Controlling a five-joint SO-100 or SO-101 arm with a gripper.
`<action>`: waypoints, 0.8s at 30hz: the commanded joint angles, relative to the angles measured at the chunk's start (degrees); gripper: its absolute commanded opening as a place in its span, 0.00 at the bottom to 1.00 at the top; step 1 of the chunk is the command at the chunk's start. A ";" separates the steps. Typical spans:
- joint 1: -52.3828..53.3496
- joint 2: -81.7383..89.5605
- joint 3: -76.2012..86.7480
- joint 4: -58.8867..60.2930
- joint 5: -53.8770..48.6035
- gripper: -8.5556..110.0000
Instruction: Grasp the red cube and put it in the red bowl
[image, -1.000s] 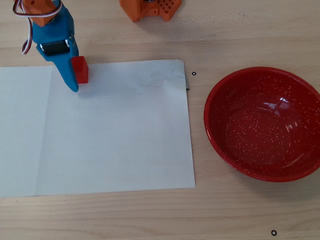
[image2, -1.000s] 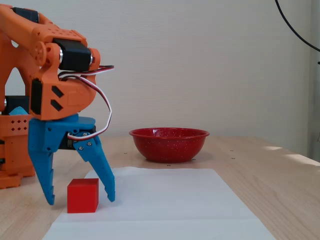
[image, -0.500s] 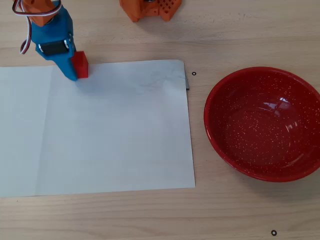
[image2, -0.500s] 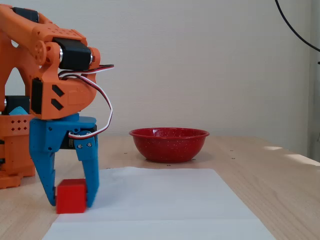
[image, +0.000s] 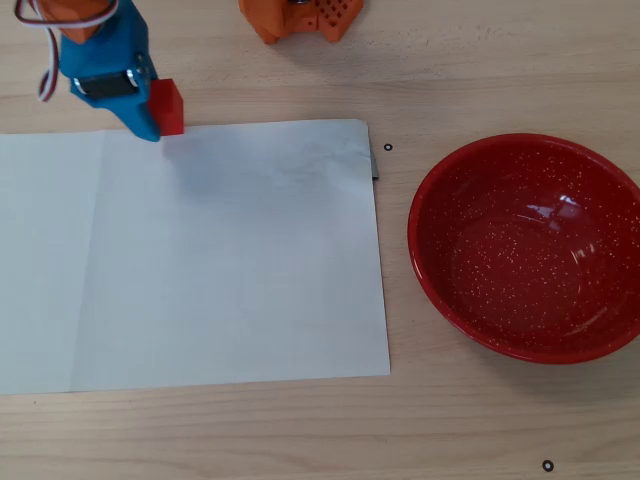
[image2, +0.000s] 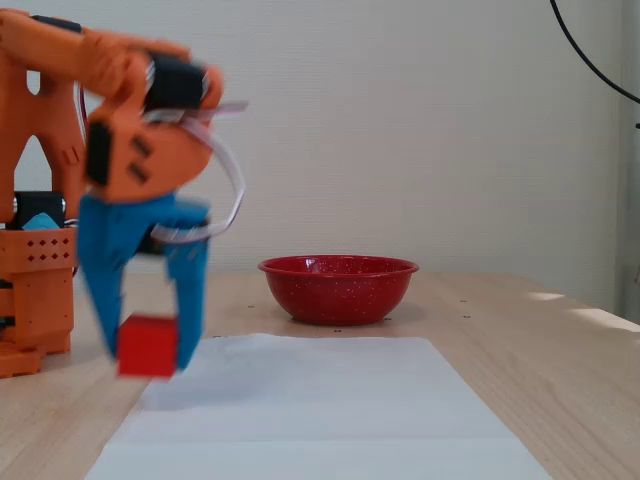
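My workspace: a pale wooden tabletop (image2: 520, 380) beneath a plain off-white wall (image2: 420, 130), with soft daylight patching its right edge.

Motion-blurred tool (image2: 148, 345) and red cube (image2: 147, 346)

orange arm bent downward, blue fingers (image2: 190, 290) clamped together, motion-blurred.

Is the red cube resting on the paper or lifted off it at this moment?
Lifted. In the fixed view the red cube hangs between the hand's blue fingers, clear of the paper.
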 joint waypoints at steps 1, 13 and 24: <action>2.46 3.08 -11.69 6.50 -3.69 0.08; 12.66 2.37 -35.07 22.41 -16.08 0.08; 30.32 6.24 -41.40 22.41 -27.51 0.08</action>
